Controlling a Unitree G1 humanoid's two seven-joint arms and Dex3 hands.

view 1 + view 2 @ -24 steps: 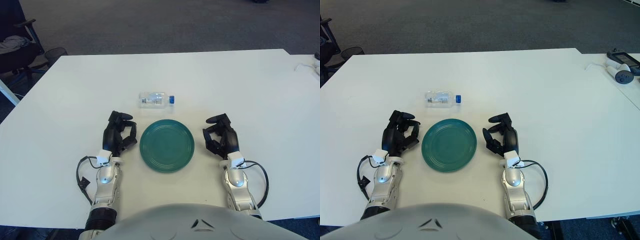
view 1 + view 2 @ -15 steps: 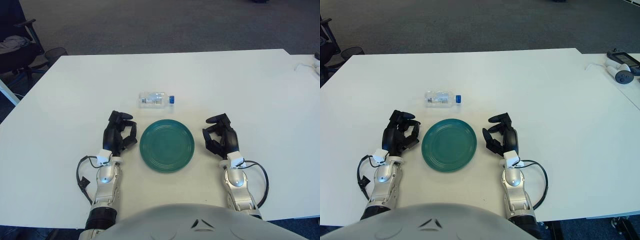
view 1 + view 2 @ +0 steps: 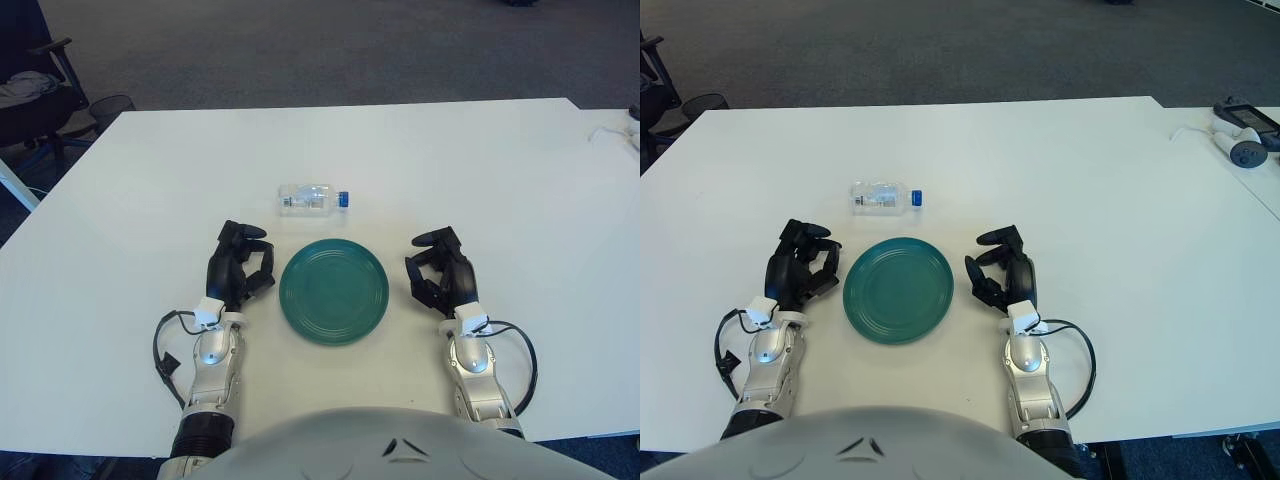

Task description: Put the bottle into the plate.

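Left eye view: bottle point(image 3: 313, 198) on its side beyond plate point(image 3: 334, 291), apart from both loosely curled, empty hands — left hand point(image 3: 238, 270), right hand point(image 3: 441, 273).

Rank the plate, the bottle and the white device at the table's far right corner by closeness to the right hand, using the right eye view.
From the right hand:
1. Green plate, just to its left, between the two hands.
2. Bottle, lying on its side beyond the plate, farther left.
3. White device, at the far right on the adjoining table.
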